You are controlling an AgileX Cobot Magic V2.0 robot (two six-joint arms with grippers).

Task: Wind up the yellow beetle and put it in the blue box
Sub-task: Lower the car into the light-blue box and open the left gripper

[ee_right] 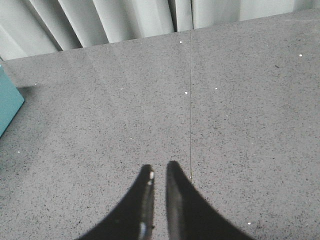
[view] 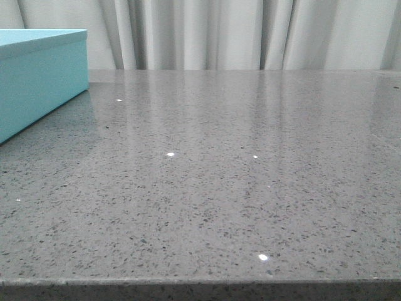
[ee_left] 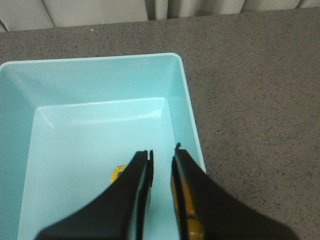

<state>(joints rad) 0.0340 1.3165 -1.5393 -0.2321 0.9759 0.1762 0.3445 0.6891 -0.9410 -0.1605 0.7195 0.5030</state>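
The blue box [ee_left: 95, 80] lies open under my left gripper [ee_left: 162, 152]; its corner also shows at the far left of the front view [view: 37, 75] and at the edge of the right wrist view [ee_right: 7, 102]. The yellow beetle [ee_left: 117, 173] lies on the box floor, mostly hidden behind my left finger; a yellow glint shows on the inner face of the other finger. The left jaws stand slightly apart, with bare box floor showing between them. My right gripper [ee_right: 159, 169] hangs over bare table, jaws nearly together and empty. Neither gripper shows in the front view.
The grey speckled table [view: 219, 175] runs to pale curtains [view: 238, 31] at the back. A thin seam [ee_right: 191, 100] crosses the tabletop near my right gripper. The table's front edge shows at the bottom of the front view.
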